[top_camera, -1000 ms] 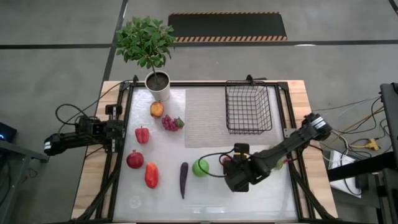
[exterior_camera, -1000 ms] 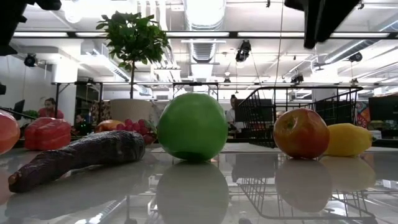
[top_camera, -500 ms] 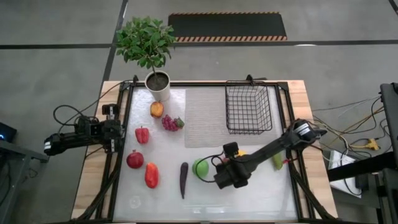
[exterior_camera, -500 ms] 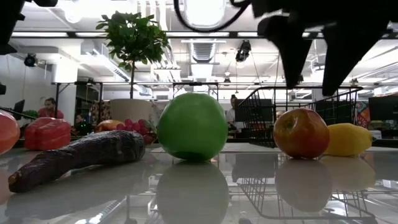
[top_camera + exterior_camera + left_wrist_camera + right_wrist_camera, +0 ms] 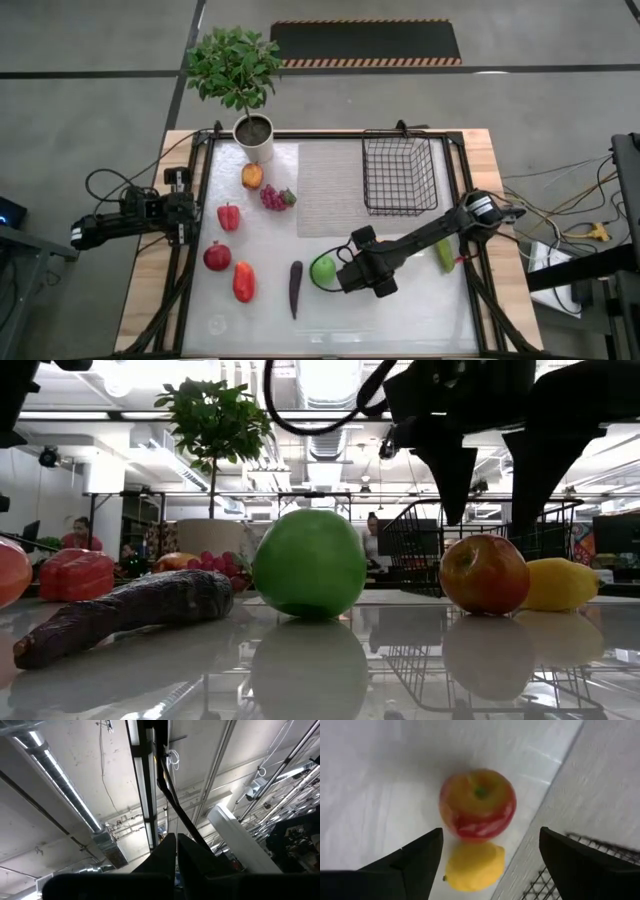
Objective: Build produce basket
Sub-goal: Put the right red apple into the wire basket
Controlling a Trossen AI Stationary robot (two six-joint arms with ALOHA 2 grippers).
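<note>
My right gripper (image 5: 487, 510) is open and points down, its two fingers standing above and to either side of the red apple (image 5: 484, 574) without touching it. In the right wrist view the red apple (image 5: 477, 804) rests on the white table with the yellow lemon (image 5: 473, 866) beside it. In the high view the right gripper (image 5: 365, 272) hides both fruits. The green apple (image 5: 322, 268) sits just to its left. The black wire basket (image 5: 400, 172) stands on the mat toward the far right. My left gripper (image 5: 176, 840) is shut and parked at the table's left edge, pointing at the ceiling.
An eggplant (image 5: 295, 288), two red peppers (image 5: 243, 281) (image 5: 228, 216), a dark red apple (image 5: 217, 256), grapes (image 5: 276, 197) and an orange fruit (image 5: 252, 176) lie on the left half. A potted plant (image 5: 254, 135) stands at the far edge. A green cucumber (image 5: 445, 253) lies by the right arm.
My right gripper has moved toward the table's left and come down over the red apple, opening wider. The fruits have not moved.
</note>
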